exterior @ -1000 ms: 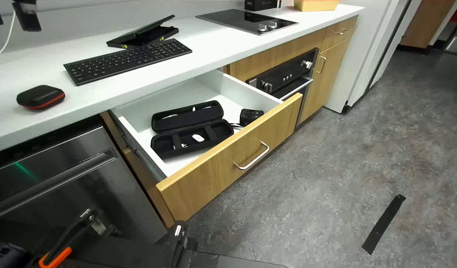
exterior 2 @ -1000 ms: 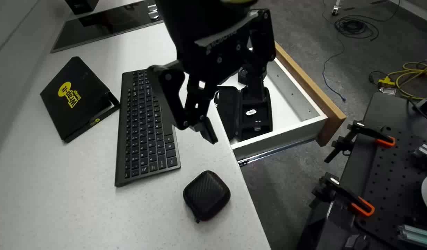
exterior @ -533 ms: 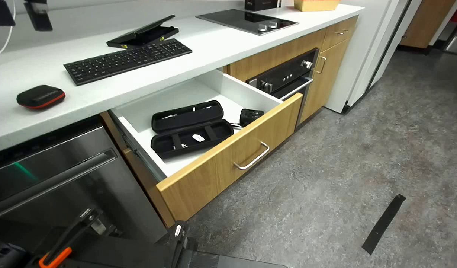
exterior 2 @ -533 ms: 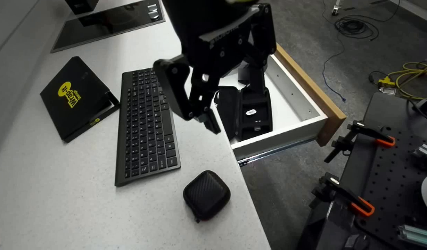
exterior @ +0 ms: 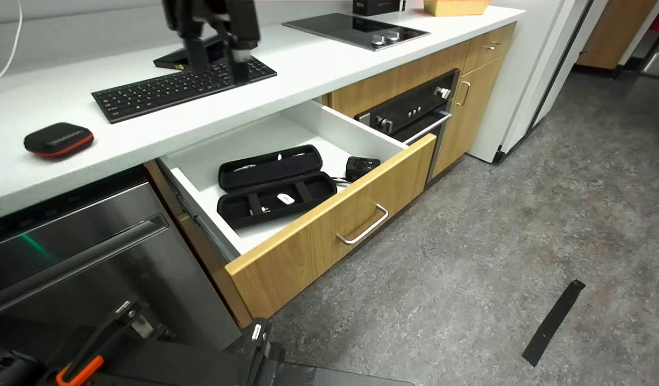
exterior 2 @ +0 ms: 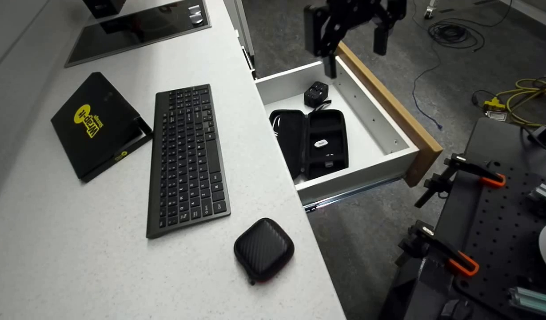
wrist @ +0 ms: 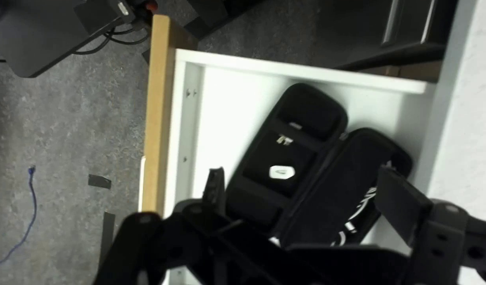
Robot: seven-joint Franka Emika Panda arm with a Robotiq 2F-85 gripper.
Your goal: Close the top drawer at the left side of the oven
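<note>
the wide shallow drawer with light wood front (exterior: 308, 252) stands pulled well out past the front edge of the white speckled tabletop (exterior 2: 255, 178), beside the black built-in oven with silver handle (exterior: 409, 107). the black two-fingered claw (exterior 2: 355, 54) hangs above the drawer, out from that edge, fingers (wrist: 403, 204) spread apart, holding nothing; no contact with the drawer is seen.

step in hand, as judged: positioning against the outer face of the drawer front, not yet reached. recommended: clear the front's upper rim before descending over the dark grey floor (exterior: 495, 241), bring the fingers together, then press near the slim silver bar handle (exterior: 369, 229), square to the tabletop's front edge, so the drawer runs straight. a low crossing risks snagging the unfolded black case (wrist: 306, 158) inside.

not verifiable: the claw's exact height; the arm, cut off at the top of both exterior views; the drawer's rear, partly under the tabletop's front edge. the wrist view shows only a thin sliver of what is likely the handle, and the claw masks part of the drawer there.
</note>
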